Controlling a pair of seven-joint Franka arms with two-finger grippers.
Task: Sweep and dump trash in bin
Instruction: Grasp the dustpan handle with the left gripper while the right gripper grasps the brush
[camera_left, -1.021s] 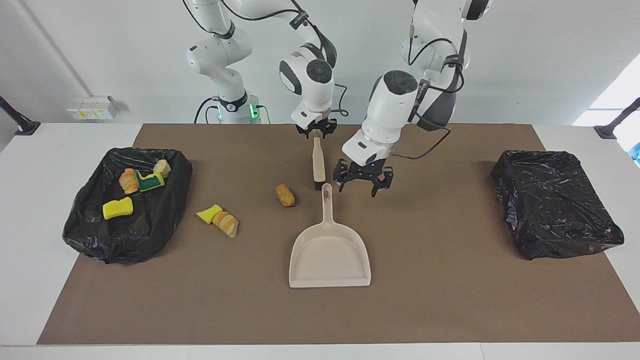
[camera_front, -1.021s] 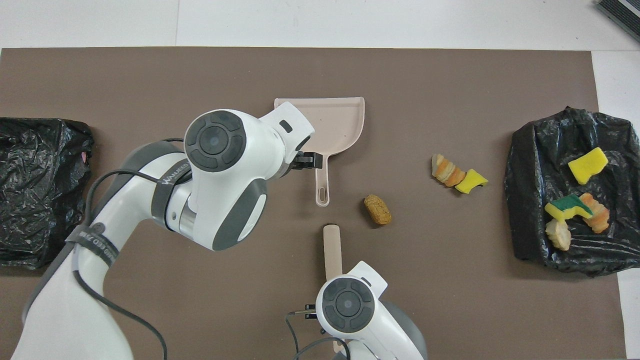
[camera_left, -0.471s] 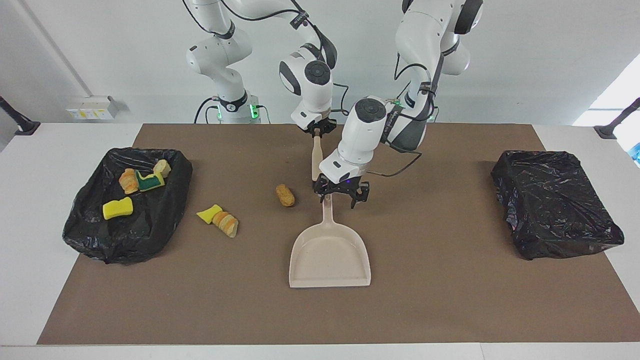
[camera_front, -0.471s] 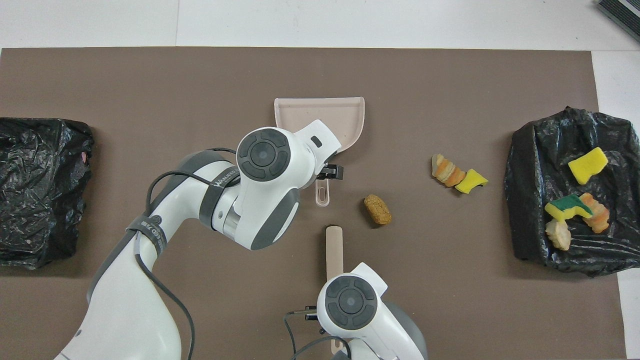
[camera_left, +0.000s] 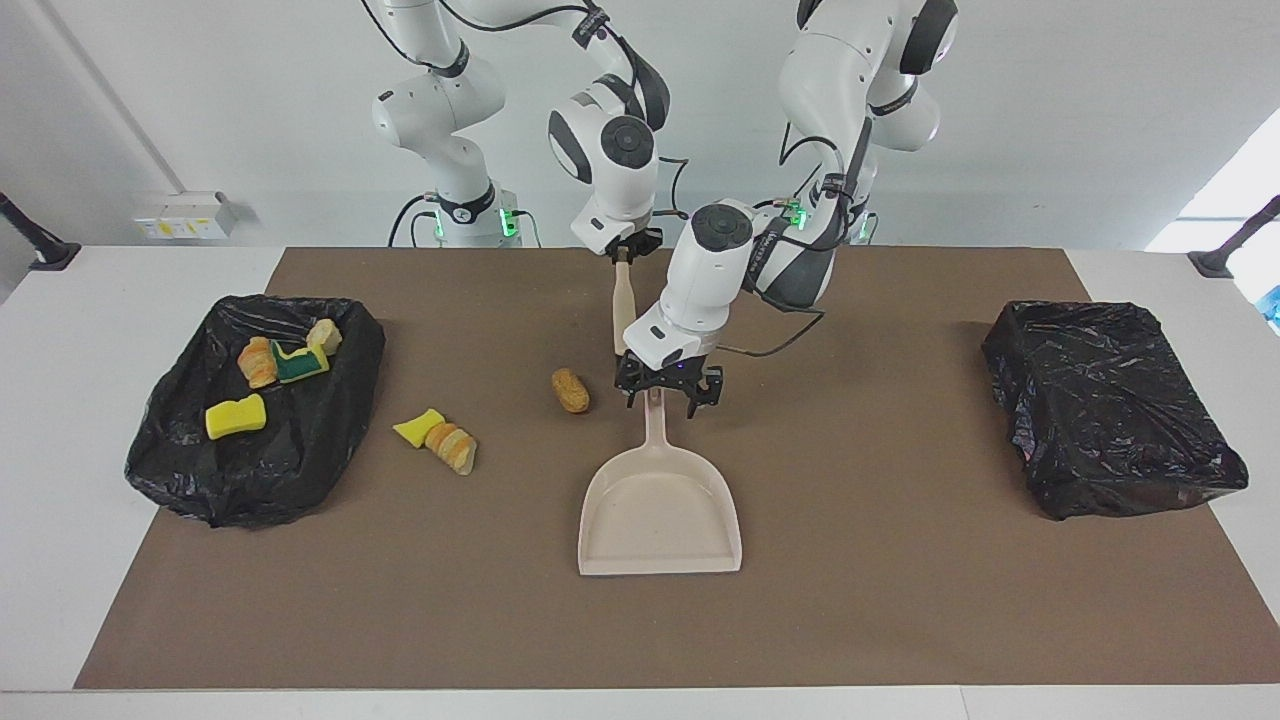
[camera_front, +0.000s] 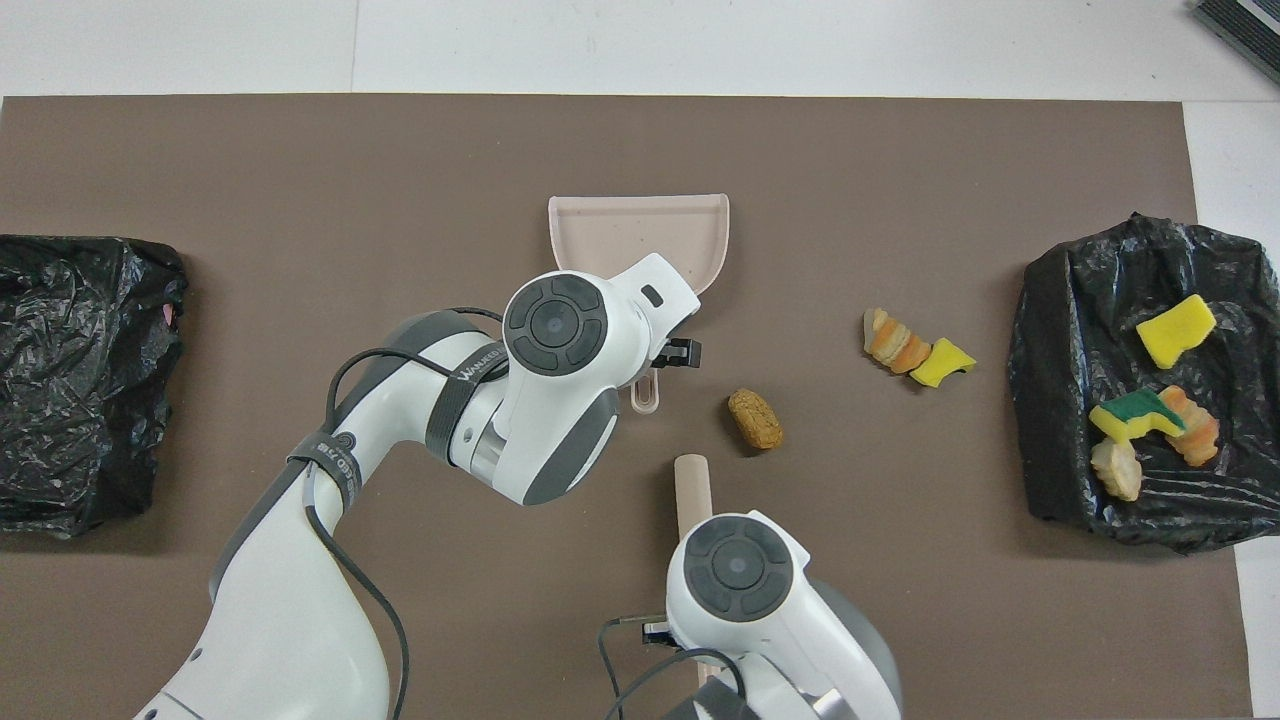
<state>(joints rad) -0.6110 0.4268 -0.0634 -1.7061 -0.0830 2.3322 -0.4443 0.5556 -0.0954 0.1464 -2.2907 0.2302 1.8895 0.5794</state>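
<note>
Since a second ago the left claw (camera_left: 667, 392) has swung from beside the dustpan (camera_left: 660, 508) to straddle its handle, fingers spread wide, gripping nothing. The right claw (camera_left: 624, 252) has shut on the brush handle (camera_left: 620, 318) and tilted it, near the dustpan's handle end.

Facing view: the black bin (camera_left: 262, 404) at the right arm's end holds two yellow sponges (camera_left: 236, 416), one green-backed, and two bread pieces. A sponge chunk (camera_left: 418, 427), a croissant (camera_left: 452, 447) and a bread roll (camera_left: 571, 390) lie loose between that bin and the dustpan. The second bin (camera_left: 1108, 404), at the left arm's end, shows only black bag.

Overhead view: the left arm hides most of the dustpan's handle; the right arm covers its own claw. A brown mat (camera_front: 400, 160) covers the white tabletop.
</note>
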